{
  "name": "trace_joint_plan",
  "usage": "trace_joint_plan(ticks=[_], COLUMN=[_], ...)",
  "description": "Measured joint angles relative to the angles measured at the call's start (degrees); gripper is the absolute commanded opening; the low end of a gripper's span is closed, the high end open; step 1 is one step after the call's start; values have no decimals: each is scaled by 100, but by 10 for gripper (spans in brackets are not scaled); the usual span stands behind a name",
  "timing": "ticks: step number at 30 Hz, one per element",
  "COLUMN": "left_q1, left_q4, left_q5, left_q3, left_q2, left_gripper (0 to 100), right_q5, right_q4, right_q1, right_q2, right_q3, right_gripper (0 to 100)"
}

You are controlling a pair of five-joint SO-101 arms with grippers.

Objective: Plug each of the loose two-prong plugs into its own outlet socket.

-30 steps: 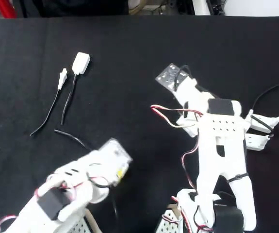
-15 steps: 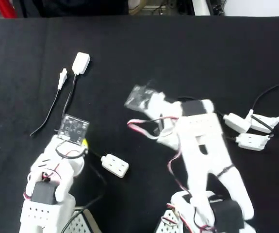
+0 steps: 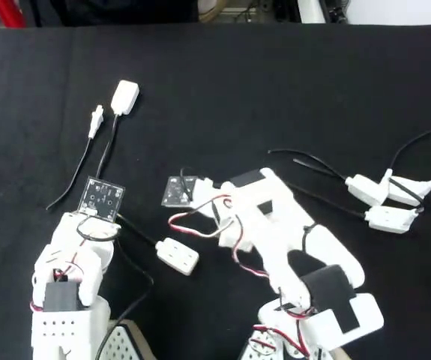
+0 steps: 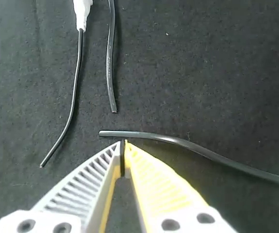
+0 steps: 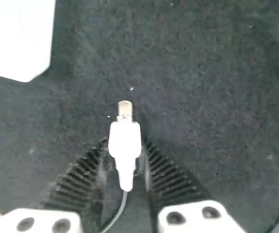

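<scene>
1. The left claw (image 4: 123, 149) sits low at about 7 o'clock on the black counter (image 3: 275, 90). Its two fingers are pressed together and hold nothing. The tips are just beside the loose end of a black cord (image 4: 188, 145).
2. That cord runs to a white outlet socket (image 3: 178, 255). The socket lies flat near 6 o'clock, between the two arms.
3. The right claw (image 5: 124, 155) is near the middle of the counter, just past the socket. Its fingers are open around a small white plug (image 5: 124, 138). The metal tip of the plug sticks out past the fingers, and a thin wire runs back between them. A corner of the socket is close to the plug, but they do not touch.
4. Over at 3 o'clock, three white pieces (image 3: 391, 219) lie in a bunch near the edge. Black cords come off them and spread across the counter. I cannot tell which of them are plugs and which are sockets.
5. Far off at about 10 o'clock lie a thin white plug (image 3: 95, 120) and a fat white block (image 3: 125, 96). They lie side by side but apart. Each one has a black cord that trails back toward the left arm.
</scene>
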Motion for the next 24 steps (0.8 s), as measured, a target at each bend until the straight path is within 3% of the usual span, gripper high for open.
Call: trace_joint_plan(ticks=[4,13,24], left_q1=[0,0,0], left_q4=[0,0,0], left_q5=[0,-26,-149], left_q3=[9,9,9], left_q2=[0,0,0], left_gripper=[30,30,30], right_q5=[0,35,35], right_q4=[18,0,-26], right_q1=[-44,343,475], right_q2=[0,0,-844], right_q3=[9,0,536], right_gripper=[214,90,89])
